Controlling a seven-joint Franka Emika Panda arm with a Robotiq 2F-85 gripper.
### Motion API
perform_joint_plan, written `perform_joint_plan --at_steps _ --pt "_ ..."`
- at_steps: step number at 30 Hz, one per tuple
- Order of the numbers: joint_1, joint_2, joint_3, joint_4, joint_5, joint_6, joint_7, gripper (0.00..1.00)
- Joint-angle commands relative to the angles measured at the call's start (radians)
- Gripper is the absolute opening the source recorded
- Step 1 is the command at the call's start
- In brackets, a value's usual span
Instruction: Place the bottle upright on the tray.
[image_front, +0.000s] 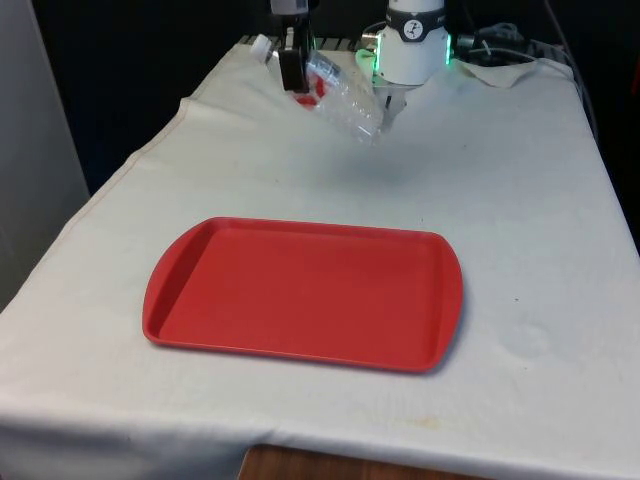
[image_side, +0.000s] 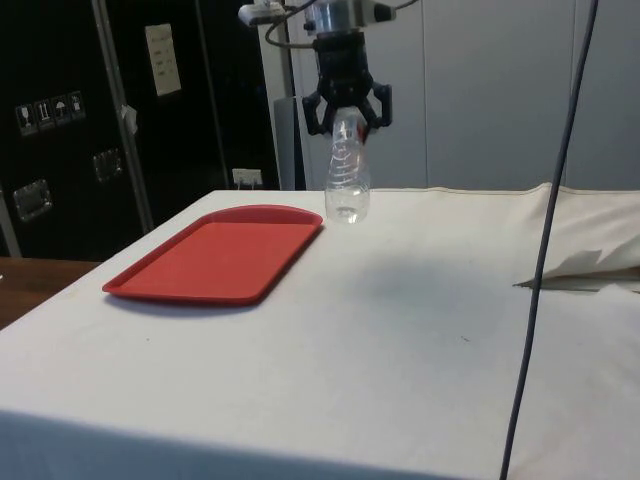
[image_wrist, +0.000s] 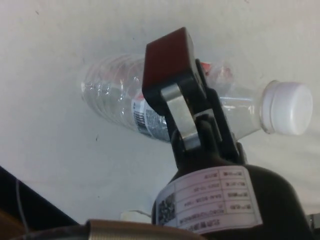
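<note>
Clear plastic bottle (image_front: 340, 97) hangs in the air over the far end of the desk (image_front: 520, 230), clamped in the black tool (image_front: 292, 72), whose fingers are closed on the bottle's upper body, near the neck. In the front view the bottle tilts, white cap (image_front: 261, 46) up toward that view's left, base down toward its right; from the side it looks close to vertical, base (image_side: 347, 210) well clear of the white cloth (image_side: 400, 330). Wrist view: one finger (image_wrist: 172, 85) lies across the bottle (image_wrist: 115, 97) just by its printed label w/ barcode (image_wrist: 145, 117), a patch of red label showing on the far side, cap (image_wrist: 287, 107) sticking out beyond the grip. Red tray (image_front: 300, 292) lies flat on the desk nearer the front camera, apart from the bottle and carrying nothing. In the side view the tray (image_side: 215, 255) sits lower and to one side of the hanging bottle (image_side: 347, 175). Tool (image_side: 347, 108) is directly above the bottle there, arm coming down from overhead. Crumpled white cloth or paper (image_front: 500, 68) lies at the desk's far edge, toward the front view's right.
</note>
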Motion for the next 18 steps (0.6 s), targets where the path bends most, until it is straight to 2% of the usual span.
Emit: perform_joint_plan --at_steps 1,3,4,5,11,12,18 --pt "0.003 -0.019 -0.002 0.005 -0.024 -0.016 0.021 0.28" --pt "0.001 -0.037 -0.001 0.014 -0.033 -0.041 0.023 0.28" --pt "0.0 -0.028 0.0 0.01 -0.019 -0.03 0.007 0.28" --pt "0.001 -0.043 -0.001 0.018 -0.035 -0.051 0.023 0.28" --pt "-0.001 -0.066 0.0 0.041 -0.032 -0.094 0.009 0.28" --pt "0.0 -0.079 0.0 0.05 -0.045 -0.112 0.022 0.28" --pt "-0.001 -0.107 0.001 0.087 -0.053 -0.175 0.021 0.28"
